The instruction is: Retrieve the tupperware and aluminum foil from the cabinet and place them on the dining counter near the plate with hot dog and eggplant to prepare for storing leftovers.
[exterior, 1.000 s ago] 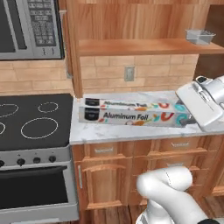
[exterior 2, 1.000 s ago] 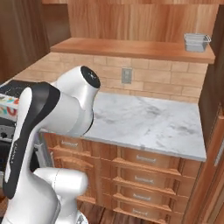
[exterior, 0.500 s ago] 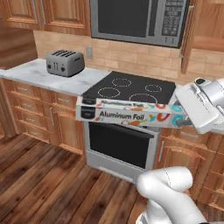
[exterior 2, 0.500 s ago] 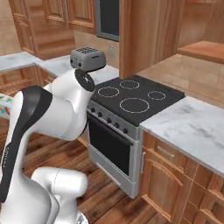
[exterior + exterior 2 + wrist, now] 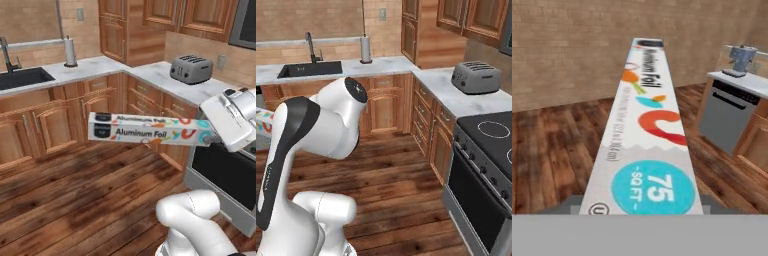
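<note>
Kitchen floor point(image 5: 75, 200) was wood plank, with an L of marble worktop point(image 5: 100, 67) over wooden drawers, sink point(image 5: 22, 77) on one leg, toaster point(image 5: 191, 69) on the other, stove point(image 5: 491, 135) past that. No dining counter or plate in sight from the base cameras, so by my read this was the carry leg for the first item.

The aluminum foil point(image 5: 150, 130) hung in mid-air over the floor, level, clear of every counter. The gripper point(image 5: 212, 138) held it by the teal end, jaws clamped across the carton's narrow width; the black end stuck out far to the side, unsupported. In the hand view the carton point(image 5: 647, 145) ran straight away from the fingers, no sag visible.

Handling judgement:
- Light, stiff cardboard tube-box. Holds shape along its length, but thin walls would dent under a hard squeeze.
- Printed surface likely slick, and an end grip means a long lever: any bump on the free end could twist it in the jaws.
- A mid-length hold would balance better, though the end hold looked stable enough.
- Main risk: free end clipping cabinets while the base turns.
</note>
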Robot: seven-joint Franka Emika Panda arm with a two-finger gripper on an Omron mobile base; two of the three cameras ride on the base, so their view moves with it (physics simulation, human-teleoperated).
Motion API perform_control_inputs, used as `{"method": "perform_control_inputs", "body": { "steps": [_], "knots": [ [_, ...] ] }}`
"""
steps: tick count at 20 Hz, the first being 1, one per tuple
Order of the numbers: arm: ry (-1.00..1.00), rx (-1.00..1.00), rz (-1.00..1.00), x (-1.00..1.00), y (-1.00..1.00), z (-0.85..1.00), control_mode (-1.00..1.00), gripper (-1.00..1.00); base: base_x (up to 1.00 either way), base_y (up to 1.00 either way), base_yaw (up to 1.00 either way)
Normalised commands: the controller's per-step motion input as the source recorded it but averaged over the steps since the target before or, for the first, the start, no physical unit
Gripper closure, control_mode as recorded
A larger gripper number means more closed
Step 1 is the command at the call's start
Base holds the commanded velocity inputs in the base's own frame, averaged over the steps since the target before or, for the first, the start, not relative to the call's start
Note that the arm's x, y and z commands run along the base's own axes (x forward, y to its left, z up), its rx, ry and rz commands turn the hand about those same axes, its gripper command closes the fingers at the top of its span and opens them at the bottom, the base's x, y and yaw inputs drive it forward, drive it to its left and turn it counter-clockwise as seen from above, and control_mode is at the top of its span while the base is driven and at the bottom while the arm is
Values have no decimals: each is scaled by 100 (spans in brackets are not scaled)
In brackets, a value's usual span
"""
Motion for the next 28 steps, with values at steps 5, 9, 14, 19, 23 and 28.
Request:
{"method": "perform_control_inputs", "body": {
  "steps": [5,9,14,19,23,28],
  "knots": [
    [0,0,0,0,0,0,100,100,61,100,52],
    [0,0,0,0,0,0,100,100,89,100,26],
    [0,0,0,0,0,0,100,100,100,100,5],
    [0,0,0,0,0,0,100,100,84,100,-11],
    [0,0,0,0,0,0,100,100,55,100,-3],
    [0,0,0,0,0,0,100,100,15,100,1]
  ]
}}
